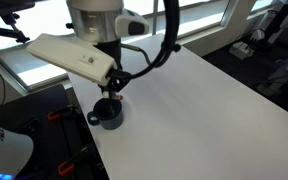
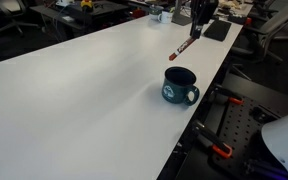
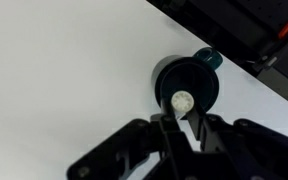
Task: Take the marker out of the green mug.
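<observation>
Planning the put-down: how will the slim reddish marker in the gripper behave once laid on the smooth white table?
The slim reddish marker looks round end-on in the wrist view, so it would probably roll on the flat white table. It hangs straight, held near one end by the gripper, so likely stiff and light.

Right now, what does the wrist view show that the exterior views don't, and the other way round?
Wrist only: the marker's pale end head-on, in the pincer, over the green mug's dark inside. Exterior only: the marker's tilted length, held above the mug. Both: the mug and its handle on the white table.
</observation>
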